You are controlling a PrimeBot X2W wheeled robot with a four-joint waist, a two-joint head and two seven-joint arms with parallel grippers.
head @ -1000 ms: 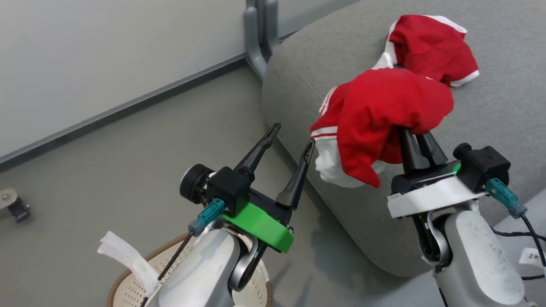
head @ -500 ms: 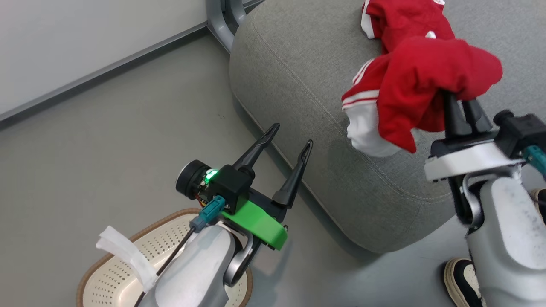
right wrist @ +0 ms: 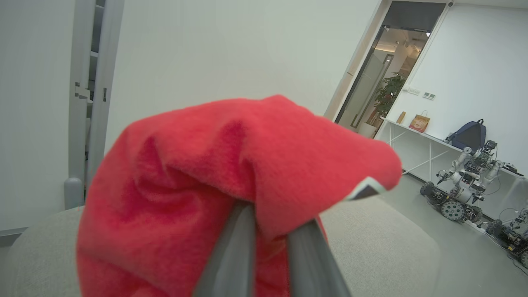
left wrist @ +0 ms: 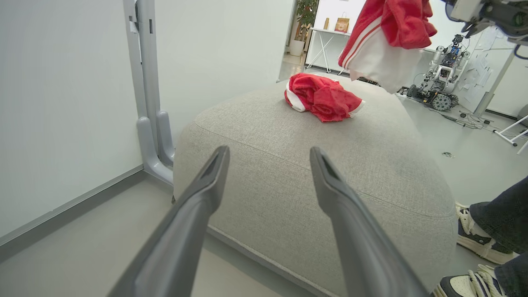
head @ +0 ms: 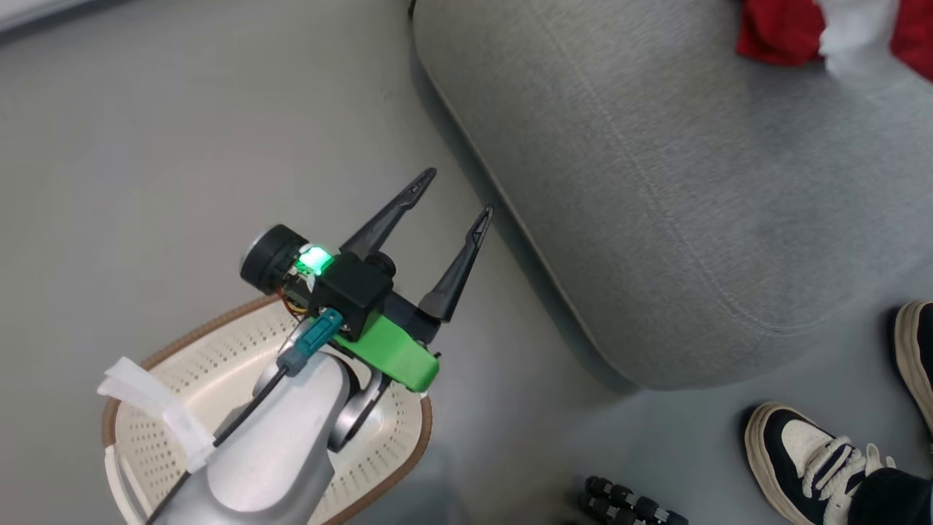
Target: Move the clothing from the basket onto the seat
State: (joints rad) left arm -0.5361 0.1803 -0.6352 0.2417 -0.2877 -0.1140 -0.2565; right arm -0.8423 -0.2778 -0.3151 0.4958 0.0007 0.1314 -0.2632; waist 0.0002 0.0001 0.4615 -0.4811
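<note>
Holding clothing [right wrist: 231,165] pinched in right claw [right wrist: 268,218] above seat [left wrist: 313,173]; lower beside far pile [left wrist: 324,97], then release; left claw [head: 459,191] spread.

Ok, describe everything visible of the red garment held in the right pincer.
The held garment is soft, fuzzy bright red fabric, bunched and creased. The left wrist view shows a white panel with narrow stripe trim on its hanging part. It drapes over the right pincer, whose fingers stand close together, pinching it. It hangs in the air above the seat, apart from the other garment lying there.
</note>
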